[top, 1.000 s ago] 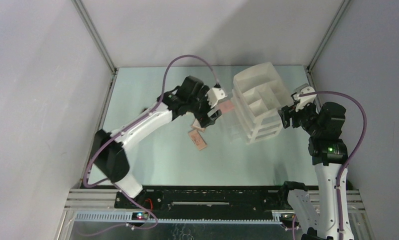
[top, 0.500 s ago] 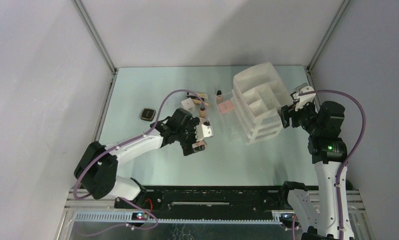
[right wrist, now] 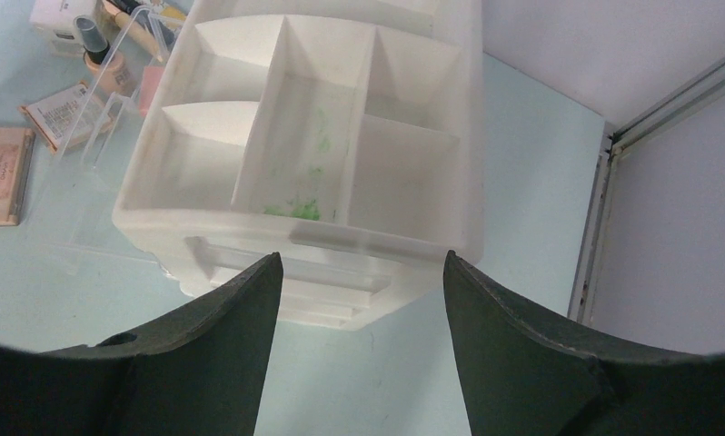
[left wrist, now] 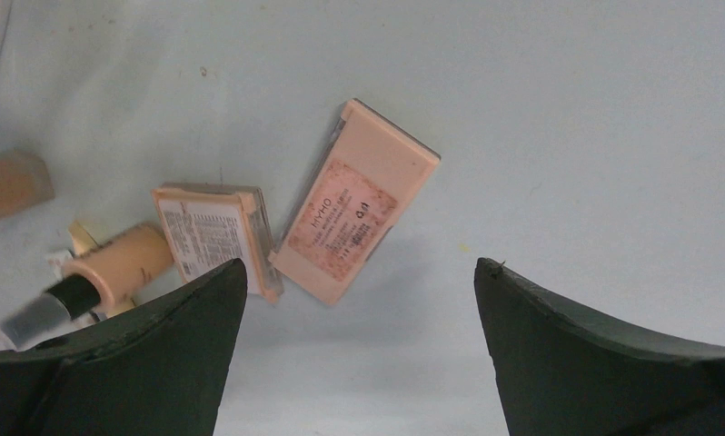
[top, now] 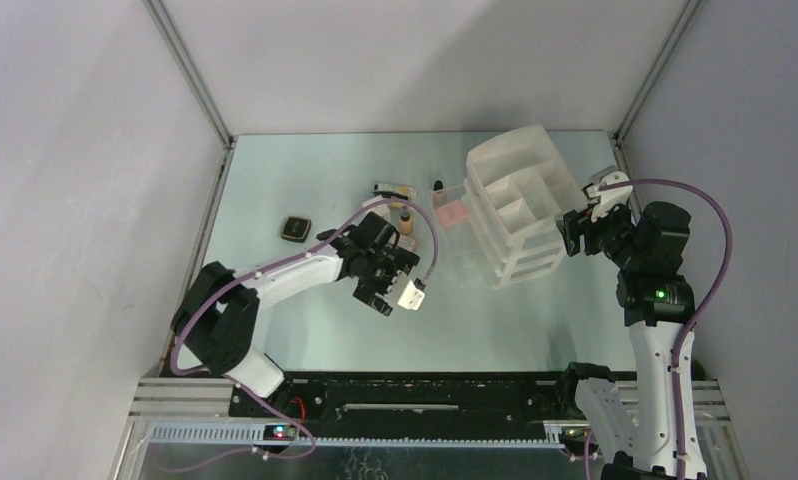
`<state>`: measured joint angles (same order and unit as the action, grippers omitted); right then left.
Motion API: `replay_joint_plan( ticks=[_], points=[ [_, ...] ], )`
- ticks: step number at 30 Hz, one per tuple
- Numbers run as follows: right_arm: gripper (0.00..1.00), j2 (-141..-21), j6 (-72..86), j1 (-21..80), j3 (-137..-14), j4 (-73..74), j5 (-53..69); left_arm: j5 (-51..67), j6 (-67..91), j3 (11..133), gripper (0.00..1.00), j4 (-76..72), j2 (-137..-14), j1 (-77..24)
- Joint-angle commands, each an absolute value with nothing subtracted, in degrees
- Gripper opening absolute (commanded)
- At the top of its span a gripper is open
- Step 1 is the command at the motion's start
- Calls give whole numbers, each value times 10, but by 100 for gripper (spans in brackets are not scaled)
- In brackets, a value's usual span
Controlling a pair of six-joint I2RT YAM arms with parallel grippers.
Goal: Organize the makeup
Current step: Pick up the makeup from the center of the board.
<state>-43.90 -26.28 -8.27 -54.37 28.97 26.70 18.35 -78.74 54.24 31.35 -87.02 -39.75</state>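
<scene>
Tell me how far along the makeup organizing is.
Early. Done: one pink palette appears to lie in the organizer's clear pulled-out drawer. In hand: nothing; the left claw is open over a beige palette, the right claw open by the organizer. To do: that palette, its smaller neighbour, a beige bottle, the black compact; the top compartments are empty.

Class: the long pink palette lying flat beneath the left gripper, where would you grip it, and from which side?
Grip the pink palette across its two long edges, coming down from above with the open left gripper. It lies flat, so the narrow width likely suits the jaws. Favour the end away from the smaller palette crowding one corner.
</scene>
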Motion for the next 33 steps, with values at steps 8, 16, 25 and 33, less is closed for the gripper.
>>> replay_joint_plan(
  ticks=[8,16,25,33],
  points=[
    [74,-441,-270,-82,-544,286,271,125,-996,705,93,520,-1000,-415],
    [74,-445,-272,-75,-544,287,264,96,-1019,764,90,557,-1060,-428],
    [74,-446,-273,-73,-544,287,264,64,-1028,813,88,588,-1113,-434],
    [74,-445,-273,-73,-544,287,264,34,-1030,857,84,609,-1150,-434]
  ],
)
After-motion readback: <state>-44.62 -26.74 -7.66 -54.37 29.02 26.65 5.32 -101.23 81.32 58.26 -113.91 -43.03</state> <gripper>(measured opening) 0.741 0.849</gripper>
